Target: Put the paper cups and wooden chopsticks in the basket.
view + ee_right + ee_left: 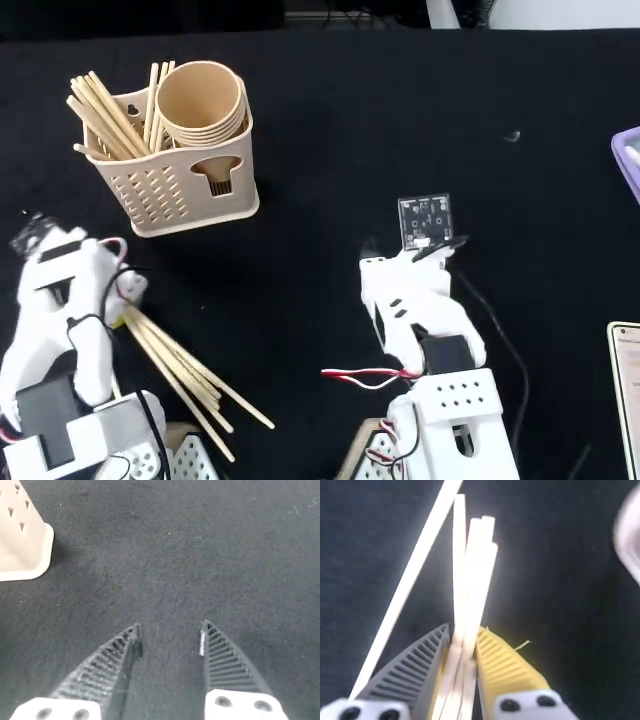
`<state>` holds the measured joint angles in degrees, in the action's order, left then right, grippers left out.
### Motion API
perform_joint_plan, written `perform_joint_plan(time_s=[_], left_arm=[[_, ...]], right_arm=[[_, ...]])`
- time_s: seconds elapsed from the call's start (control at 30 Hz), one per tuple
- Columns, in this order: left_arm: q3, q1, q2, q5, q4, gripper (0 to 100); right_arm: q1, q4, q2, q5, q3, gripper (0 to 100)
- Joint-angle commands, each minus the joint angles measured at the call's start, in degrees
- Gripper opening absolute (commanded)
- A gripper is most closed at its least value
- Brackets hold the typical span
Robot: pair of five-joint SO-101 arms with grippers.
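the basket [190,190] stands at the far left of the black counter [400,120]. a stack of cups [200,100] sits in its right part, and a sheaf of chopsticks [105,120] leans out of its left part. a second bundle [185,375] of chopsticks slants across the counter by the left arm, well apart from the basket. the left tool [464,630] is pinching this bundle near one end, with a grey finger on one side and a yellow one on the other. one loose stick [405,600] runs beside the pinched ones, outside the jaws. the right tool [170,627] hangs spread over bare counter, holding nothing, near the middle.
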<state>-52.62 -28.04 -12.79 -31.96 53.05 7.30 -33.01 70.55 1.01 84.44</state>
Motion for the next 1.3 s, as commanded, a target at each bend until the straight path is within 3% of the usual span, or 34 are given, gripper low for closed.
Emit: perform_joint_plan(time_s=[0.0,0.2,0.43,0.57,0.67,0.8,1.1,1.27], left_arm=[[3.8,-9.8,1.1,-0.6,0.2,5],[9.8,-18.3,1.2,-0.2,0.0,5],[13.1,-21.2,1.2,-0.2,0.7,10],[15.1,-20.8,1.1,-0.2,8.4,20],[16.8,-20.9,1.2,1.7,14.0,20],[16.3,-21.6,1.8,5.3,14.6,20],[5.8,-25.3,1.8,5.5,-5.9,20],[3.9,-25.2,1.8,5.2,-9.6,20]], right_arm=[[0.4,1.4,1.2,0.4,-0.4,18.4],[0.5,1.5,1.2,0.4,-0.3,18.4],[0.6,1.4,1.2,0.4,-0.2,18.4],[0.6,1.4,1.2,0.4,-0.2,18.4],[0.6,1.4,1.2,0.4,-0.2,18.4],[0.6,1.4,1.2,0.4,-0.2,18.4],[0.6,1.4,1.2,0.4,-0.2,18.4],[0.6,1.4,1.2,0.4,-0.2,18.4]])
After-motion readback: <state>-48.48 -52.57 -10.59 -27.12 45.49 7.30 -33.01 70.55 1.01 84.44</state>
